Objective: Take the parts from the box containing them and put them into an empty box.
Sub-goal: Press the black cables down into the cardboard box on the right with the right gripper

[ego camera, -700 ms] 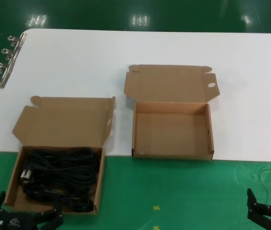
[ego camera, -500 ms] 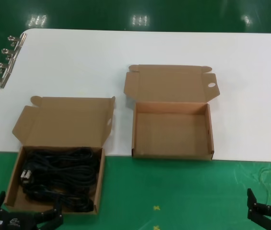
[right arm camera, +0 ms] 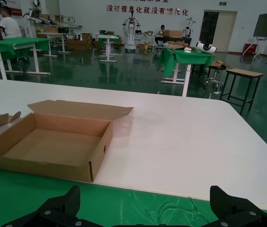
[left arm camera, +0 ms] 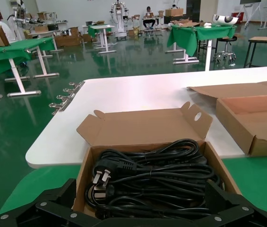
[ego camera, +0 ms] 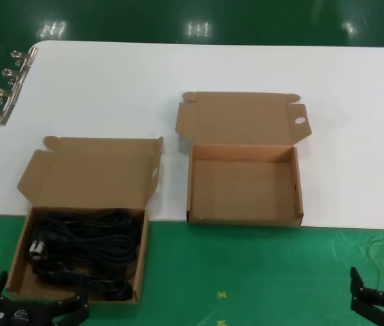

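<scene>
Your black coiled power cords (ego camera: 83, 251) lie piled in the shallow brown corrugated cardboard box (ego camera: 19, 261) on the robot's left, one black plug with silver prongs (left arm camera: 102, 173) showing at the box's left side. That box sits half on the green cloth (ego camera: 246, 272) at the near edge, its hinged lid (ego camera: 90, 172) open and lying back on the white surface (ego camera: 144, 75). To its right, apart from it, you have the second shallow brown cardboard box (ego camera: 299, 193), nothing inside it, its lid (ego camera: 239, 117) folded back too, and one lid side tab pierced by a small round hole (ego camera: 300, 121). Your left end effector (ego camera: 32, 314) sits low, just in front of the cord box, with its black fingers (left arm camera: 48, 210) spread wide and gripping nothing. Your right end effector (ego camera: 382, 305) waits at the near right, well apart from both boxes, fingers (right arm camera: 57, 208) likewise splayed wide and bare. A row of silver binder clips (ego camera: 5, 88) lines the surface's far left edge.
</scene>
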